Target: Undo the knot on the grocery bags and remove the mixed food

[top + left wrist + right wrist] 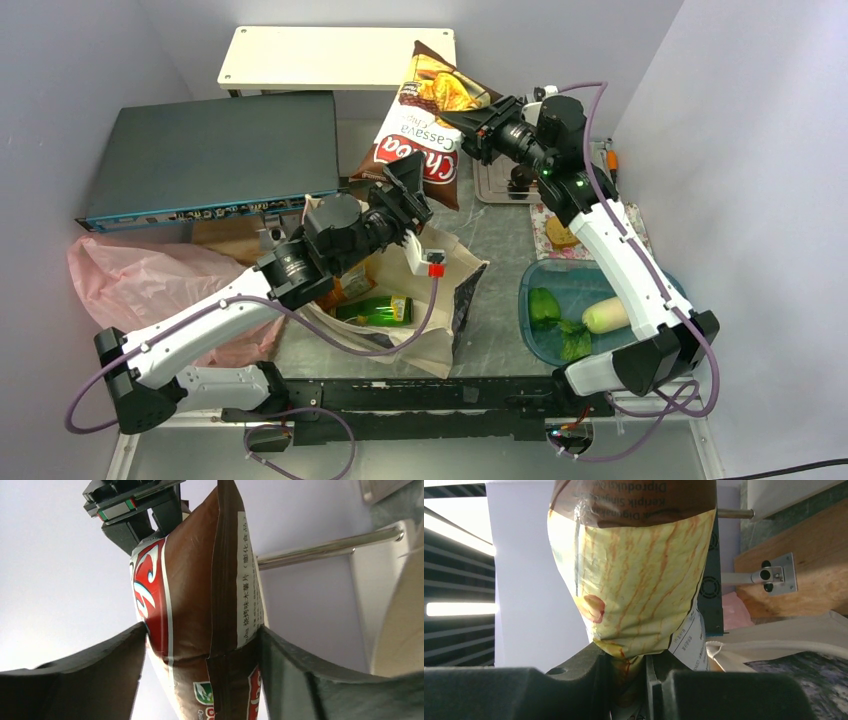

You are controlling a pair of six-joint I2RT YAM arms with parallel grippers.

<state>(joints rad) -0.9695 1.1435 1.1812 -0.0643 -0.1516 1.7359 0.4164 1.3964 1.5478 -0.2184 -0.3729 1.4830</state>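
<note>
A brown-red chip bag hangs in the air above the table's back, between both arms. My right gripper is shut on its upper edge, pinching the yellow-printed foil between the jaws. My left gripper stands wide around the bag's lower part; both fingertips touch it, and I cannot tell whether they press it. The beige tote lies open below, with a green bottle and an orange packet inside. The pink plastic bag lies crumpled at the left; its knot does not show.
A blue tub at the right holds a green pepper, leafy greens and a white radish. A bread slice lies behind it. A dark box and a white shelf stand at the back.
</note>
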